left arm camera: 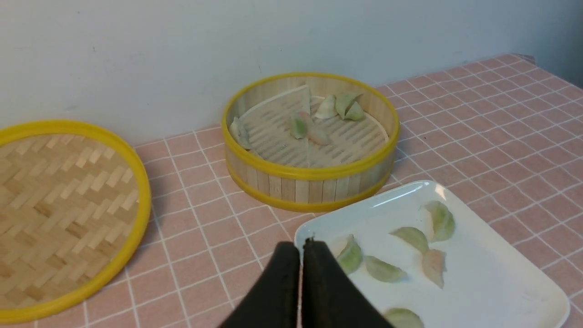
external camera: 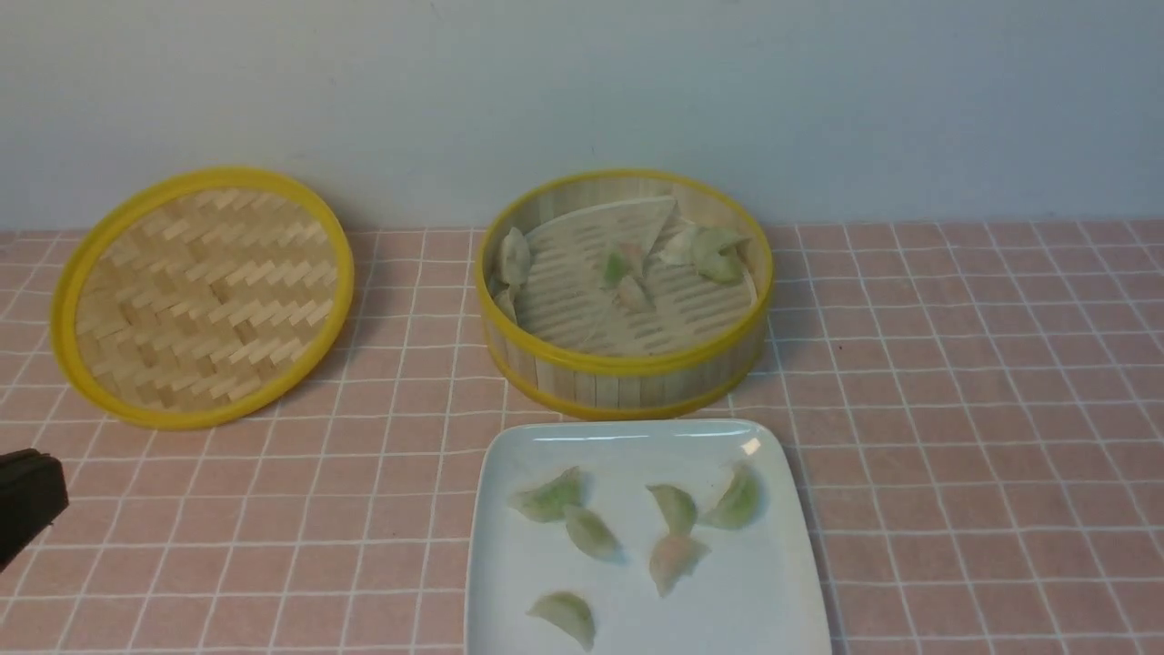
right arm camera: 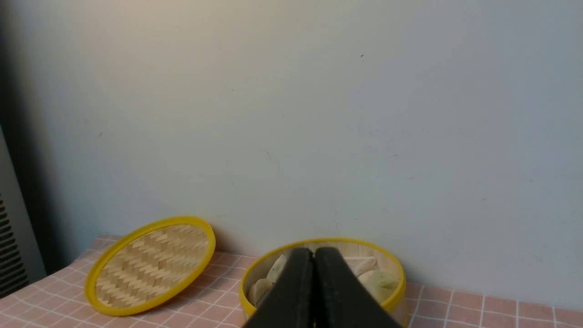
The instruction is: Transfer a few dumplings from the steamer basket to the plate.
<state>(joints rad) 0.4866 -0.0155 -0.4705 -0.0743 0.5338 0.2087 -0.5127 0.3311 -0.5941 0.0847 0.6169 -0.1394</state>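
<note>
The round bamboo steamer basket [external camera: 627, 382] stands at the middle back of the table, with several pale dumplings [external camera: 714, 255] lying on its slatted floor. In front of it is the white square plate [external camera: 727, 591], on which several greenish and pinkish dumplings [external camera: 591, 532] lie apart. At the front view's left edge only the dark tip of my left gripper [external camera: 41, 491] shows. In its wrist view the left gripper [left arm camera: 300, 246] is shut and empty, hovering high, well left of the plate. My right gripper [right arm camera: 314, 253] is also shut and empty, facing the basket [right arm camera: 328, 240] from above the table.
The flat woven lid [external camera: 200, 296] with a yellow rim lies left of the basket, its far edge tilted up near the wall. A pale wall runs close behind the basket. Pink checked cloth covers the table [external camera: 982, 409].
</note>
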